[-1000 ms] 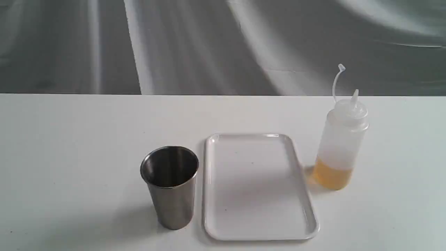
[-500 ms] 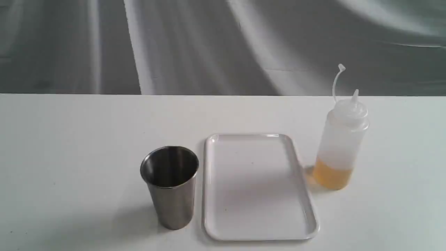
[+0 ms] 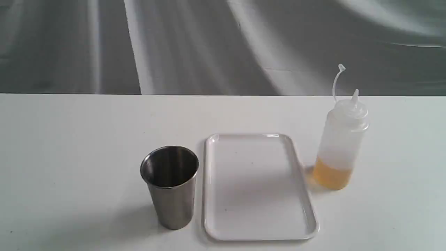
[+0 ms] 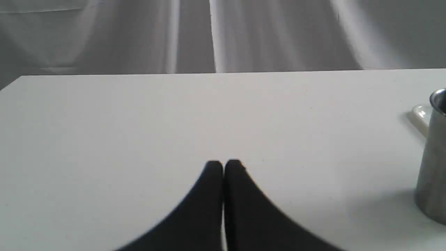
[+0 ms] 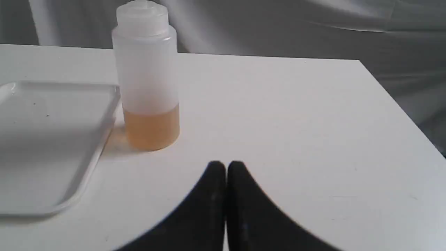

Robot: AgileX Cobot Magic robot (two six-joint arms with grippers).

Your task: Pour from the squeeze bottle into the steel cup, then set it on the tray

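The squeeze bottle stands upright to the right of the tray, with amber liquid in its lowest part and its cap strap curling up. To the tray's left stands the steel cup, upright, its dark inside showing. Neither arm shows in the exterior view. The right wrist view has my right gripper shut on nothing, short of the squeeze bottle and the tray. My left gripper is shut and empty, over bare table, with the steel cup at that view's edge.
A white table carries everything. Its far edge runs along a grey draped backdrop. The table's right edge and corner show in the right wrist view.
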